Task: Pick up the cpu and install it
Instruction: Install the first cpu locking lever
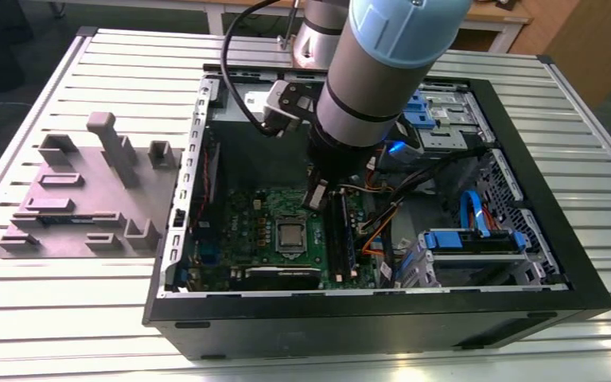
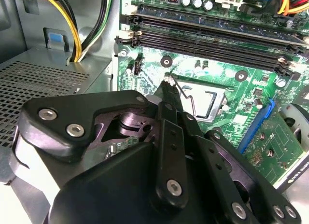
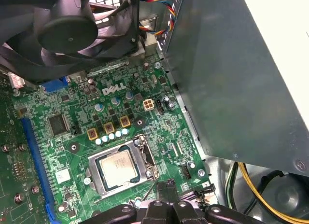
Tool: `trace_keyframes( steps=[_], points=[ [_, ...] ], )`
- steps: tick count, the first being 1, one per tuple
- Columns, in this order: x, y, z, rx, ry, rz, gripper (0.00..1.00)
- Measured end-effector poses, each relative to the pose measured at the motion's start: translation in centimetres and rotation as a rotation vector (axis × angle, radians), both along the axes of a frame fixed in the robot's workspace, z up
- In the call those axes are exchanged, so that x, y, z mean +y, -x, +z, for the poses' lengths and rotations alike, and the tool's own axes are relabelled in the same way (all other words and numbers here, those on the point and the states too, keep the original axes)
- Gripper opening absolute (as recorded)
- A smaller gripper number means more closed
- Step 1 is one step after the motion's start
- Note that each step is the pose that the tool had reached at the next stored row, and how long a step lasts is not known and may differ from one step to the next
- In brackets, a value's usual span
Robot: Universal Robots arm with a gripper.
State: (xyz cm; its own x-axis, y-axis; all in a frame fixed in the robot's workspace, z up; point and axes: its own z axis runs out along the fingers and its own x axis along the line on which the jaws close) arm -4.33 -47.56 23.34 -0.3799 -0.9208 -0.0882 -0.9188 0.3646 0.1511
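Note:
The cpu is a small silver square lying flat in its socket on the green motherboard, inside the open computer case. In the first wrist view the cpu sits within the metal socket frame. My gripper hangs just above the board beside the socket, on the memory-slot side. Its thin black fingertips are pressed together with nothing between them. They point at the socket's corner, where a thin wire lever runs along the frame. In the second wrist view my gripper stands over that same corner.
Long black memory slots run close beside the socket. A large grey box and a black fan border the board. Yellow and black cables hang near the case wall. A grey fixture block lies on the slatted table at the exterior view's left.

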Motion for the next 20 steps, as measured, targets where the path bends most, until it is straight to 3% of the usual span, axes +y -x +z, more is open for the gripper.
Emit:
trace_keyframes(
  steps=[7,11,18,20],
  points=[
    [-0.07,0.0,-0.01,-0.0001,-0.0002,0.005,0.1],
    [-0.09,0.01,-0.01,0.0,0.0001,0.064,0.1],
    [-0.24,0.04,-0.19,-0.0002,0.0015,0.122,0.1],
    [-0.31,0.06,-0.19,-0.0032,0.0017,0.142,0.1]
  ],
)
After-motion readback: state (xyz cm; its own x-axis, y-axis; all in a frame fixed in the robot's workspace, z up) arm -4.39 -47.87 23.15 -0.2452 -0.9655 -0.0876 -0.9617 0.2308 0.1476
